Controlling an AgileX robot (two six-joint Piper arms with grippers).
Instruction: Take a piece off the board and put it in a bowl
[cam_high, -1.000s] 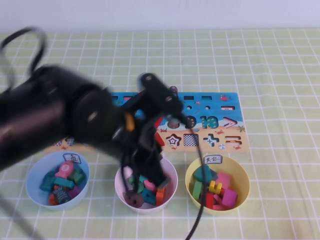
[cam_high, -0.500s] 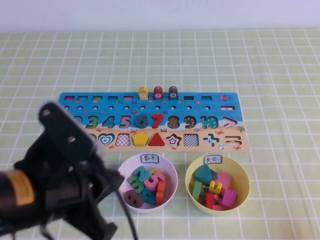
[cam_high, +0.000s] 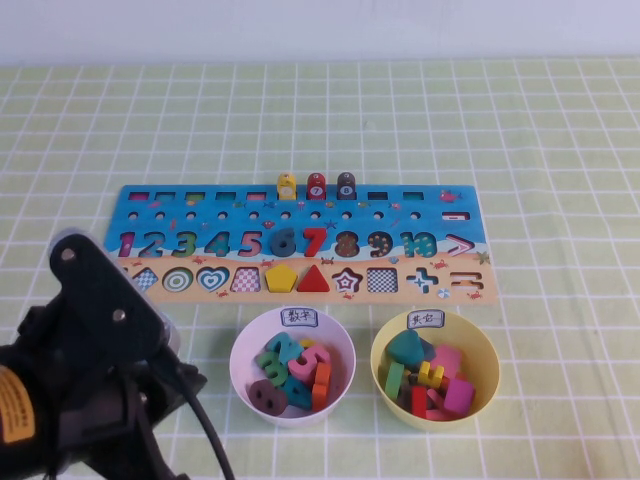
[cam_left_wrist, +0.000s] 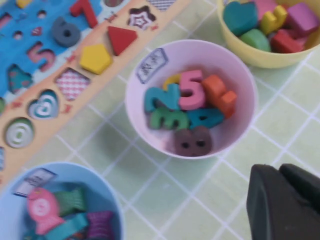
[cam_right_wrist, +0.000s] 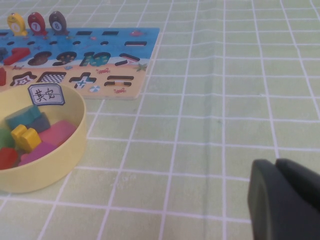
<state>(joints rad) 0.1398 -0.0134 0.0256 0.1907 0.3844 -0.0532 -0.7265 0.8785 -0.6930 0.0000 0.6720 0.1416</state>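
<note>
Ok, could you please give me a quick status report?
Left gripper shut, empty, near the pink-white bowl. Right gripper shut, empty, over cloth beside the yellow bowl. Teal heart lies in that bowl, off the board. Nothing in the way.

Left arm (cam_high: 90, 390) overhangs blue bowl (cam_left_wrist: 60, 200) (board (cam_high: 300, 245) unobstructed).

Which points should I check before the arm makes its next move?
1. Teal heart piece lies in the yellow bowl: ok.
2. Heart slot on the board is empty: ok.
3. Left gripper, above the cloth near the pink bowl, shut and holding nothing: ok.
4. Right gripper, above the cloth right of the yellow bowl, shut and holding nothing: ok.
5. Yellow pentagon and red triangle sit in their slots: ok.
</note>
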